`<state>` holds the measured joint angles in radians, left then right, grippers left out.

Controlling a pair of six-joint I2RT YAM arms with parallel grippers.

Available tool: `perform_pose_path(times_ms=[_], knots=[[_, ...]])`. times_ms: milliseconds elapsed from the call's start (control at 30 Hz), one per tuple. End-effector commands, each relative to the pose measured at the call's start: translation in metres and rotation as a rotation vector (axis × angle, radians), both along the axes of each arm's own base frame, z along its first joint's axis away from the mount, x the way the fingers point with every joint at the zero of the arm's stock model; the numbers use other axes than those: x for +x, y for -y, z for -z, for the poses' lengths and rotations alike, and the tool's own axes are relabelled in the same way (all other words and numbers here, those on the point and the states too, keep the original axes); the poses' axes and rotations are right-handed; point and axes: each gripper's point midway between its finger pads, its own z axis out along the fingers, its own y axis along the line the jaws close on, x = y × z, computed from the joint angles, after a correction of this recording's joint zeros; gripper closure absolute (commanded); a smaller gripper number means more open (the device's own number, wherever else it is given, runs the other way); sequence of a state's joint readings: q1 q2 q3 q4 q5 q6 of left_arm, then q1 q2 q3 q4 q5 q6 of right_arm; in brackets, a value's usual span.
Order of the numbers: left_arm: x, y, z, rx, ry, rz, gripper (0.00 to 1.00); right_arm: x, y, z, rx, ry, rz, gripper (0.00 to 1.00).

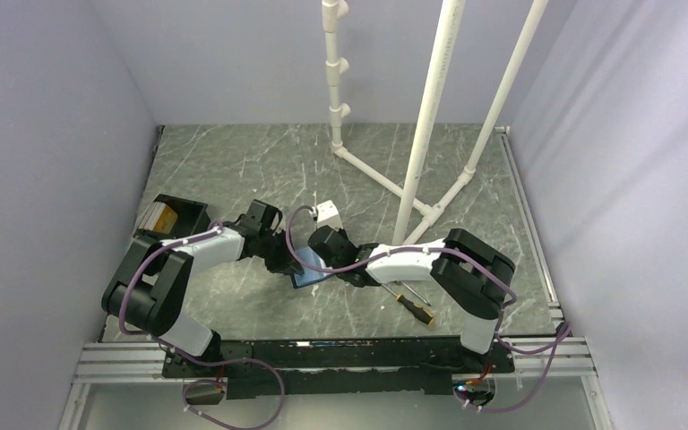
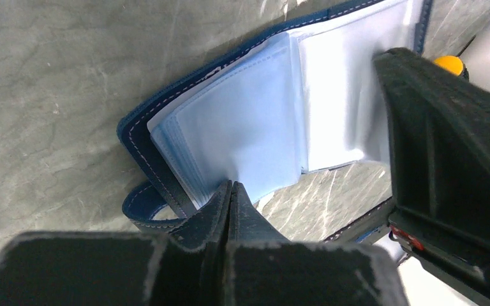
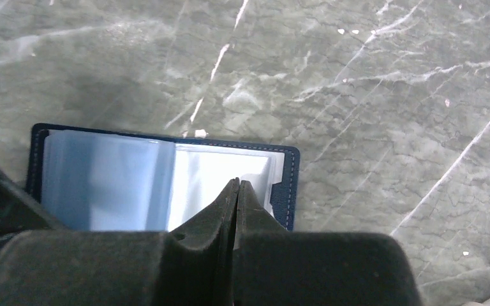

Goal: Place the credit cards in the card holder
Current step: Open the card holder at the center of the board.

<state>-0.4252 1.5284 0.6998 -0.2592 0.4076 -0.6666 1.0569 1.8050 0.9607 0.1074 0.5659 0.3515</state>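
Open card holder (image 1: 307,276), screwdriver (image 1: 409,303) near — black box (image 1: 188,215) left, pipe frame (image 1: 428,116) behind

This was a robotics lab cell: plain lavender partition walls (image 1: 45,134) boxed in a marble-patterned desk (image 1: 233,161), a left arm (image 1: 157,287) and right arm (image 1: 470,269) sat bolted to an aluminium rail (image 1: 125,363), a white PVC pipe frame (image 1: 433,98) behind

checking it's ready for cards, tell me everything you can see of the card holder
The card holder lies open on the grey marbled table, between the two arms. It has a navy leather-like cover with pale stitching and a clasp tab at one edge. Inside is a fanned stack of clear bluish plastic sleeves; no card shows in them. The shut left hand meets the sleeves' edge, and the shut right hand is down on the opposite page.
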Motion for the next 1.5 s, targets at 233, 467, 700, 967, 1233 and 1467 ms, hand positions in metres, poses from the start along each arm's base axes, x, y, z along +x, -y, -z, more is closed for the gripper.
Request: perform_pose_path(times_ms=[233, 467, 700, 967, 1233, 1467], knots=[[-0.001, -0.019, 0.011, 0.123, 0.0, 0.022, 0.98, -0.033, -0.005, 0.004, 0.076, -0.123, -0.118, 1.0], [0.002, -0.027, 0.016, 0.171, -0.015, 0.044, 0.98, -0.042, 0.018, 0.017, 0.056, -0.163, -0.099, 1.0], [0.003, -0.034, 0.023, 0.225, -0.042, 0.065, 0.98, -0.049, 0.032, 0.027, 0.066, -0.197, -0.051, 1.0], [-0.004, -0.039, 0.025, 0.238, -0.063, 0.062, 0.98, -0.062, 0.028, 0.038, 0.117, -0.272, -0.043, 1.0], [-0.011, -0.038, 0.023, 0.206, -0.053, 0.035, 0.98, -0.045, 0.034, 0.0, 0.046, -0.201, -0.056, 0.99], [-0.009, -0.036, 0.018, 0.191, -0.037, 0.029, 0.98, -0.054, -0.022, -0.036, 0.165, -0.242, -0.269, 0.85]])
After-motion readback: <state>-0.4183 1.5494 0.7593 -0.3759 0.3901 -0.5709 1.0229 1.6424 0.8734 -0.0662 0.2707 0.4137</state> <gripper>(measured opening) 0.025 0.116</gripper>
